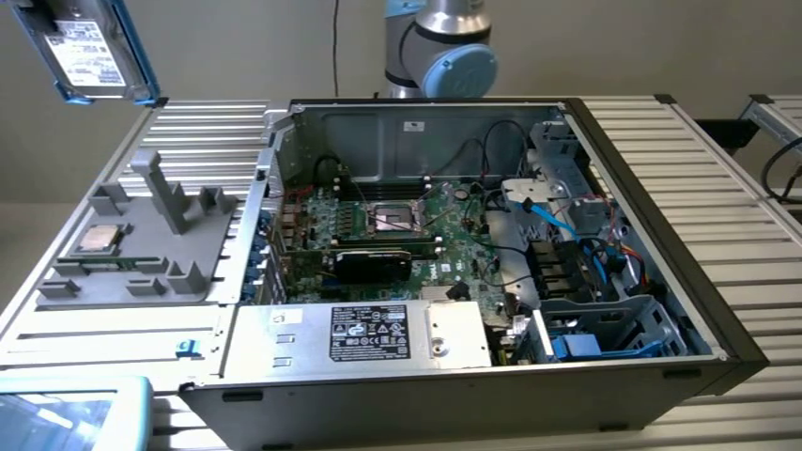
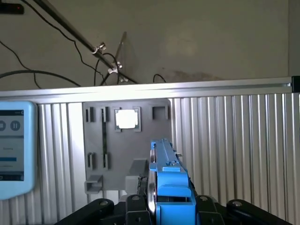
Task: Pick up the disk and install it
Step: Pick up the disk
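Gripper (image 2: 171,211): jaws clamped on the disk (image 2: 169,178) by its blue frame.
Disk position: aloft over the grey tray (image 1: 138,258) (white label toward the exterior camera), at the exterior view's left.
Computer case (image 1: 652,188): open, well apart from disk.

My gripper (image 2: 169,209) hangs high, jaws clamped on the disk (image 2: 169,180), held edge-on; my arm's base joint (image 1: 441,58) stands upright.

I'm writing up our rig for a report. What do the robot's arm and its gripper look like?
The arm is a silver-grey metal tube with round joints, one capped in light blue plastic. The gripper is matte black, with rounded links pinned by silvery round bolts.
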